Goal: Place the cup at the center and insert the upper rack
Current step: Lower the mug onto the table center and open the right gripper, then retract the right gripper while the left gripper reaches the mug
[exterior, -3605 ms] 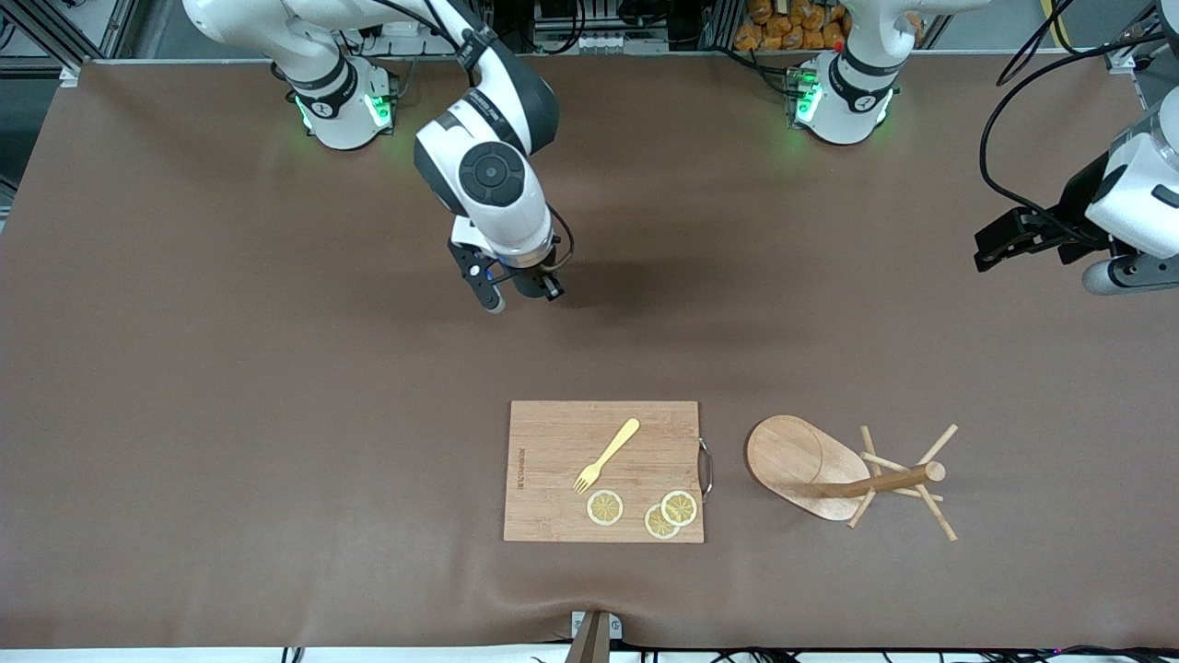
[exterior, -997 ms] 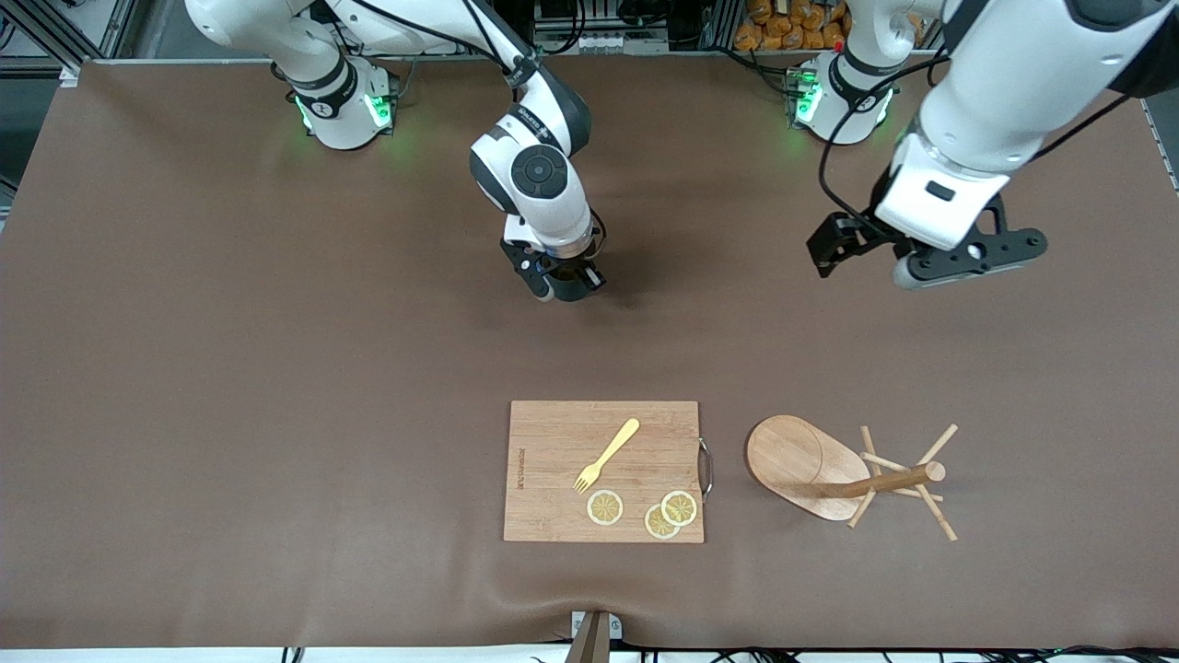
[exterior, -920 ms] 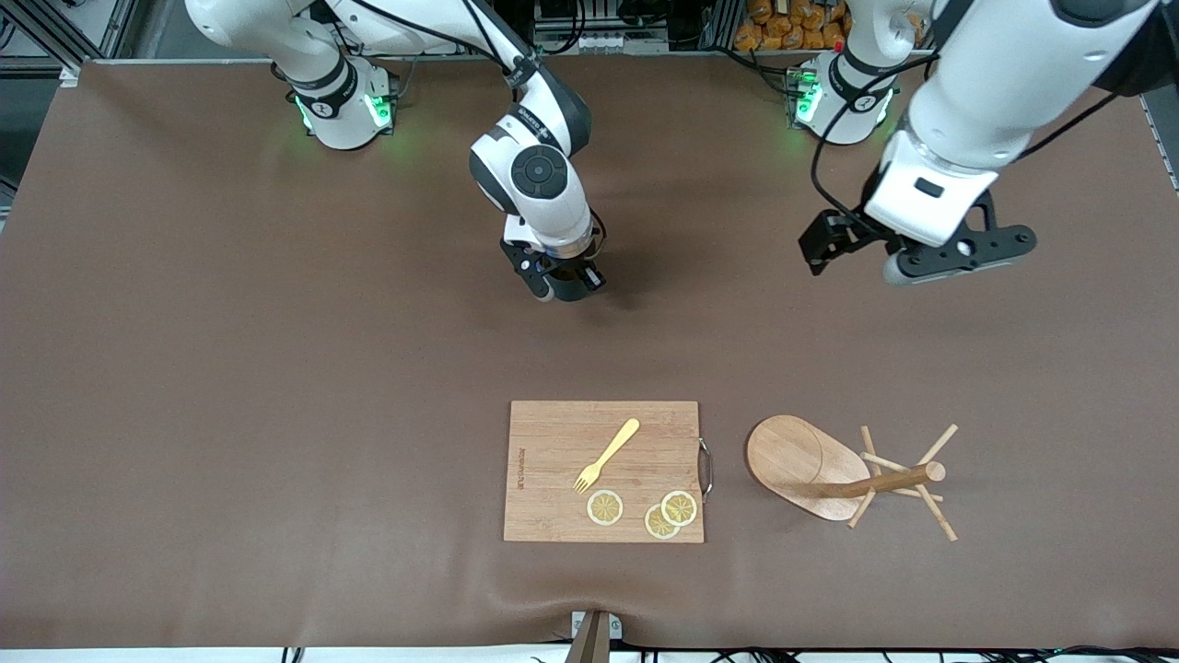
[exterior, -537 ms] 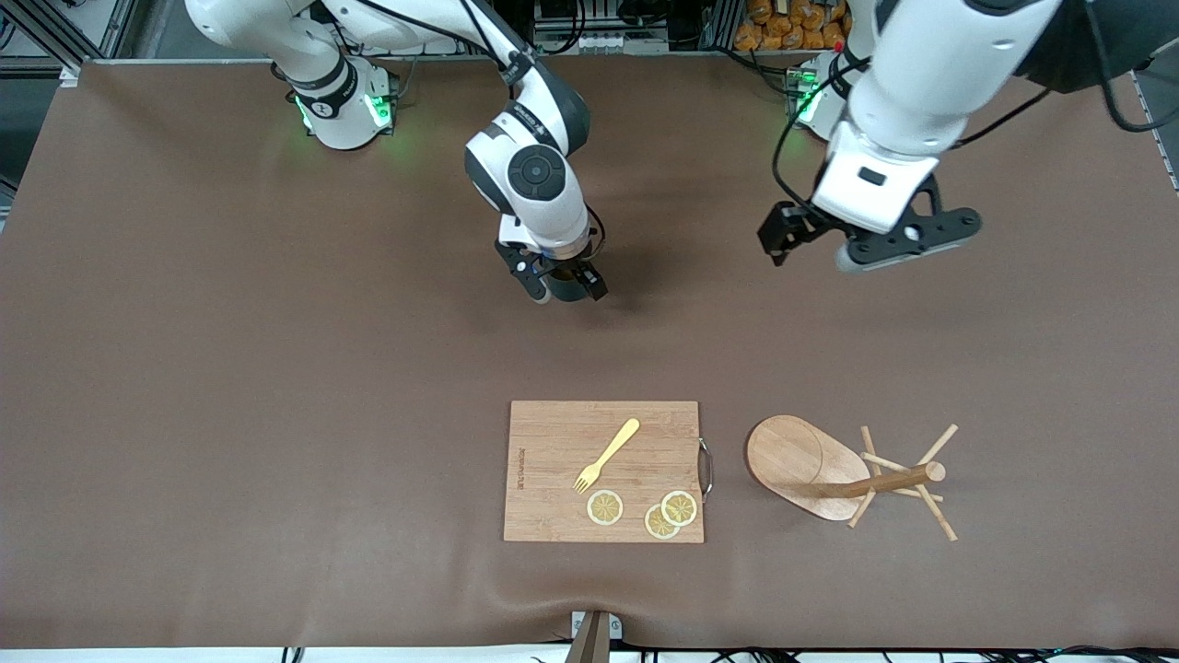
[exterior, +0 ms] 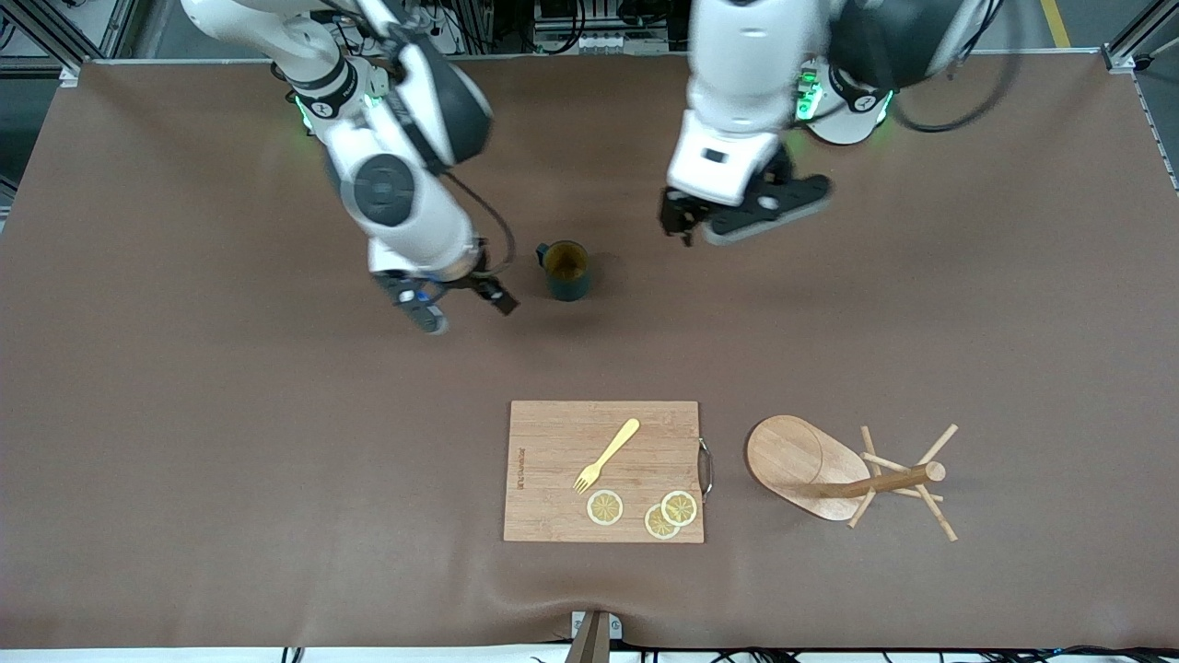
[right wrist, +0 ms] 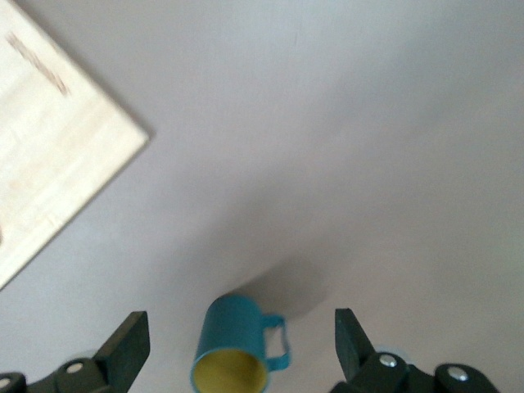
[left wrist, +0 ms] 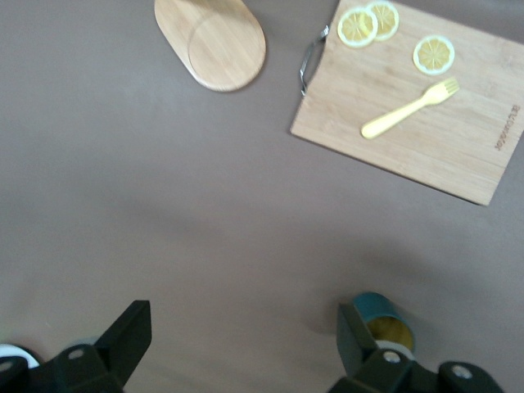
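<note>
The dark teal cup (exterior: 565, 270) with a mustard-yellow inside stands upright near the table's middle, its handle toward the right arm's end. My right gripper (exterior: 461, 310) is open and empty, just beside the cup toward the right arm's end. In the right wrist view the cup (right wrist: 233, 352) shows free between the spread fingers (right wrist: 131, 344). My left gripper (exterior: 737, 221) is open and empty, over bare table toward the left arm's end of the cup. The cup (left wrist: 386, 321) shows beside one finger (left wrist: 124, 336). The wooden mug tree (exterior: 811, 467) stands upright, nearer the front camera.
A wooden cutting board (exterior: 553, 433) lies beside the mug tree, nearer the front camera than the cup. It carries a yellow fork (exterior: 608, 454) and three lemon slices (exterior: 605, 507). The board (left wrist: 458, 147) and the tree's oval base (left wrist: 211, 41) show in the left wrist view.
My right gripper has let go of the cup and moved away toward the right arm's end. My left arm has swung in from its end of the table toward the cup.
</note>
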`<state>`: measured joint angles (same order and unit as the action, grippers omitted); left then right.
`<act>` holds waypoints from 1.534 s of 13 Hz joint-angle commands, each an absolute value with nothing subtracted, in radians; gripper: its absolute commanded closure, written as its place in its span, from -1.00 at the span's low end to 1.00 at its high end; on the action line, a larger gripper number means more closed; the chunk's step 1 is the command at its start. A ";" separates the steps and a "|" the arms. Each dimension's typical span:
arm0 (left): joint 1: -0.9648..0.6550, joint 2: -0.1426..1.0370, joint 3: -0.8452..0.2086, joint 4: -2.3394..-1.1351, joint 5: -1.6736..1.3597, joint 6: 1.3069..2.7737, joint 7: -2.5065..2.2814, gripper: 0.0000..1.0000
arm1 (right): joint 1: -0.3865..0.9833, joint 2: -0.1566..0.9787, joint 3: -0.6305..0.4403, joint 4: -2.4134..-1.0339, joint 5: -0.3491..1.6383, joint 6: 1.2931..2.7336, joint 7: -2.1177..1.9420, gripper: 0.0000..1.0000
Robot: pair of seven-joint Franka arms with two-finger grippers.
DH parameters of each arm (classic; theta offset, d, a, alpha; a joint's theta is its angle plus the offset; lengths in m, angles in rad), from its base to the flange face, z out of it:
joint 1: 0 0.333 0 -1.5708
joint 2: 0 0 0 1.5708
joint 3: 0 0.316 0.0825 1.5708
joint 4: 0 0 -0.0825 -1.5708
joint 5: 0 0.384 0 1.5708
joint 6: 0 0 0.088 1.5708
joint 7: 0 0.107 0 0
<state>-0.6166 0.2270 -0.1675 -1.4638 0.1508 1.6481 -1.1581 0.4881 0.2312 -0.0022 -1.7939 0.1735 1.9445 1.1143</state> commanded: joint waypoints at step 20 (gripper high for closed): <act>-1.397 0.926 0.179 -1.180 0.403 1.864 -2.029 -1.00 | 0.003 -0.054 0.015 -1.778 0.006 1.626 0.230 -1.00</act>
